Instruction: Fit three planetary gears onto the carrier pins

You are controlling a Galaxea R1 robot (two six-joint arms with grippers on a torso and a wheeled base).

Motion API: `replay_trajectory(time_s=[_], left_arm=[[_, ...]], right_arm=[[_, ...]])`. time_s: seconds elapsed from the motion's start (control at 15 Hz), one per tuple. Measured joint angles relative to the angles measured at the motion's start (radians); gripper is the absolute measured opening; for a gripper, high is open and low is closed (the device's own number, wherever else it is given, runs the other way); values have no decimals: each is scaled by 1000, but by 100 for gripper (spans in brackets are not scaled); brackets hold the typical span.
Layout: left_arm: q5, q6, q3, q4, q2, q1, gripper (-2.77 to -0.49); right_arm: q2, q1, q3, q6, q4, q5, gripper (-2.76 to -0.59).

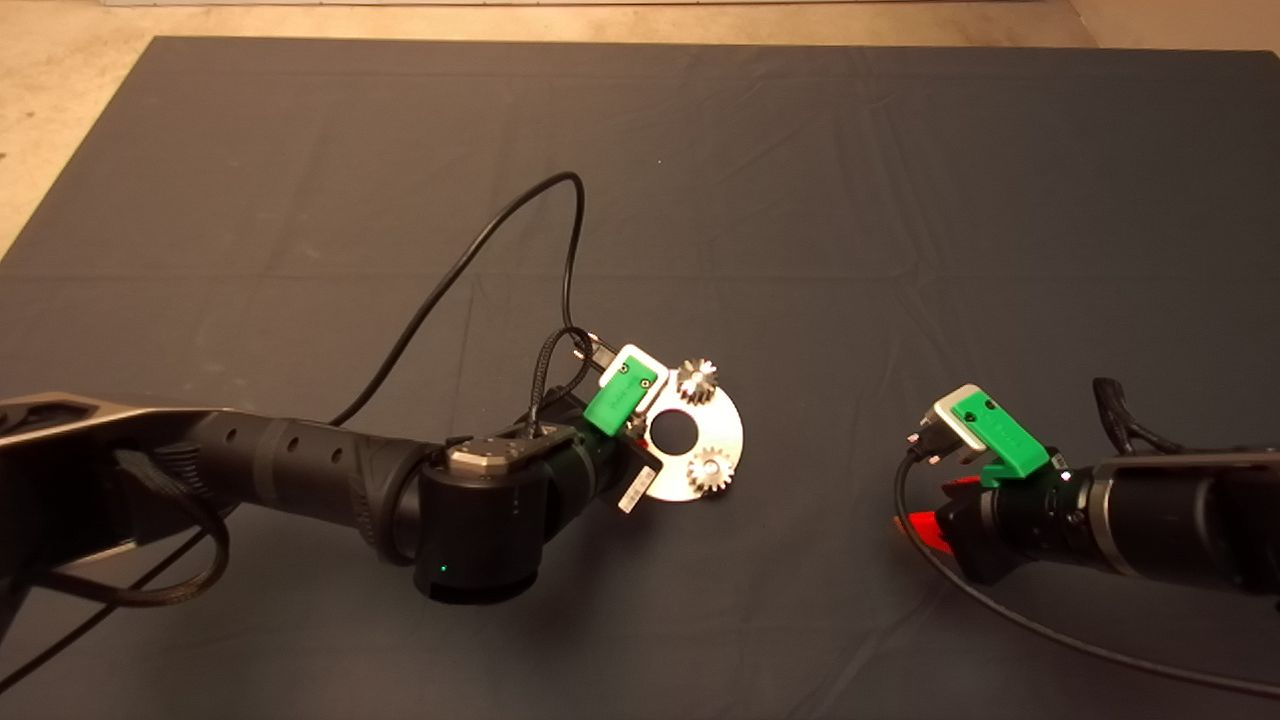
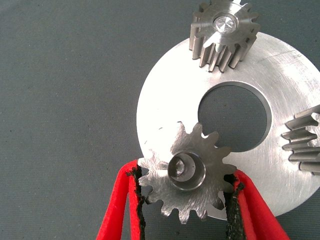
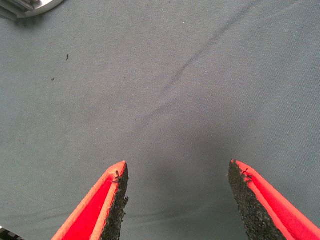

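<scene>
Two planetary gears (image 1: 698, 381) seated on carrier pins (image 2: 224, 22); third gear (image 2: 187, 172) pinched in left gripper (image 2: 185, 200) over disc (image 2: 280, 95), mid-mat; right gripper (image 3: 177, 192) idle, spread empty.

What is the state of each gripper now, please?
Left gripper: closed on the third gear, over the disc.
Right gripper: open, empty, above the mat.

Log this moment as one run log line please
left gripper: shut on third gear, over disc | two gears on pins | right gripper: open, idle over mat
</scene>
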Motion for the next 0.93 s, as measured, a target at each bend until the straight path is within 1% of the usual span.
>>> replay_trajectory(time_s=[0.33, 0.47, 0.6, 0.93], left_arm=[[-2, 3, -4, 1, 3, 0, -256], [3, 6, -5, 2, 8, 0, -256], [3, 27, -7, 2, 8, 0, -256], [2, 58, -7, 0, 8, 0, -256]], right_arm=[[0, 0, 0, 0, 0, 0, -189], [0, 0, 0, 0, 0, 0, -189], [0, 0, 0, 0, 0, 0, -189], [0, 0, 0, 0, 0, 0, -189]])
